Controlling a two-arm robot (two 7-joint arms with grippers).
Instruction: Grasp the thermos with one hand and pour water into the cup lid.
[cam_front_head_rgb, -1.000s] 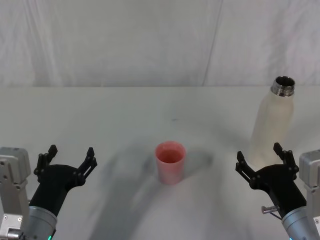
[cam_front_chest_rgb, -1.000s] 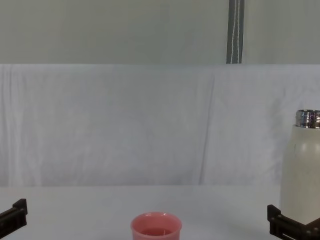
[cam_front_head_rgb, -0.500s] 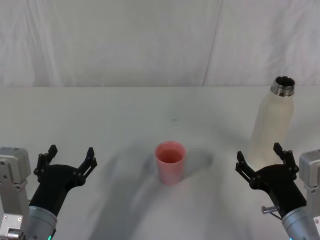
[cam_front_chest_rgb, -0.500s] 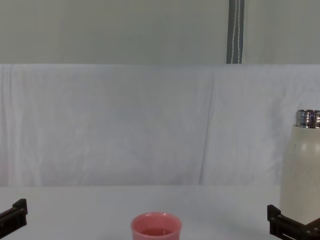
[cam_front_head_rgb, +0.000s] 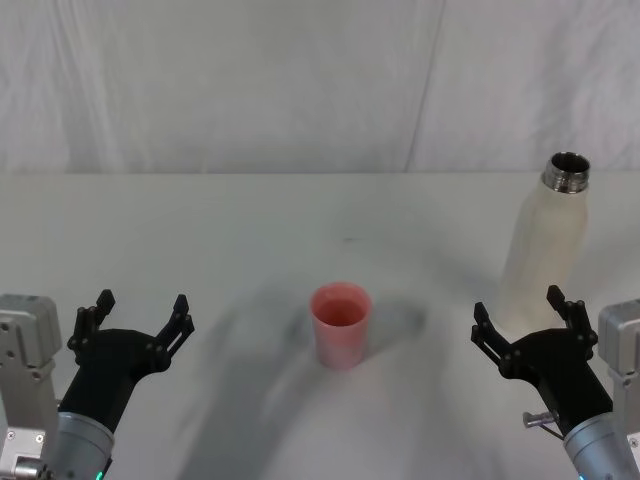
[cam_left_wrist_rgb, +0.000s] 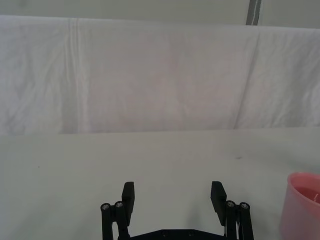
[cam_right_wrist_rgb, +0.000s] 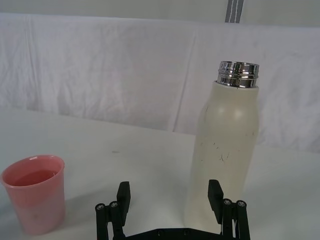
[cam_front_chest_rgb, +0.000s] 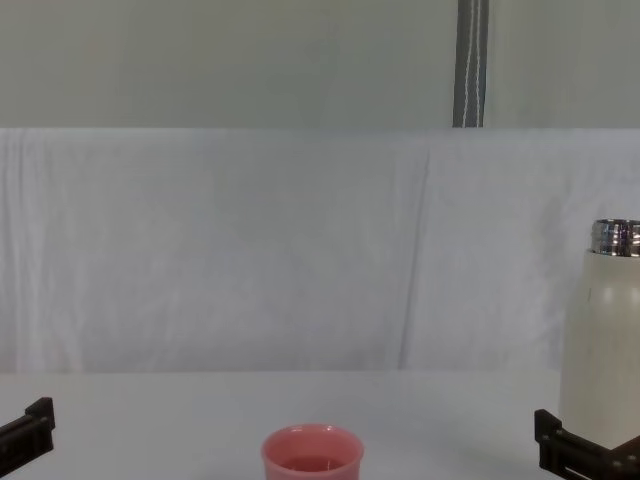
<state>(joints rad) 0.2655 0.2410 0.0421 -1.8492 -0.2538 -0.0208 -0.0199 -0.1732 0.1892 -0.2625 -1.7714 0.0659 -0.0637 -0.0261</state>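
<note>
Standing uncapped at the surface's (cam_front_head_rgb: 200, 230) right, the thermos (cam_front_head_rgb: 545, 240) sits just beyond the wide-open right claw (cam_front_head_rgb: 525, 322), seemingly lined up for a grasp, with the cup lid (cam_front_head_rgb: 341, 324) centred as the pouring target and the left claw (cam_front_head_rgb: 135, 316) open, idle.

Nothing shifts between the earlier pictures and this moment. The cup lid (cam_front_head_rgb: 341, 322) sits exactly where it was, well to the left of the thermos (cam_front_head_rgb: 546, 240). Relative to the thermos, the right gripper (cam_front_head_rgb: 524, 315), fingers spread, holds the same spot just in front, and the left gripper (cam_front_head_rgb: 138, 313) stays far to the left.
</note>
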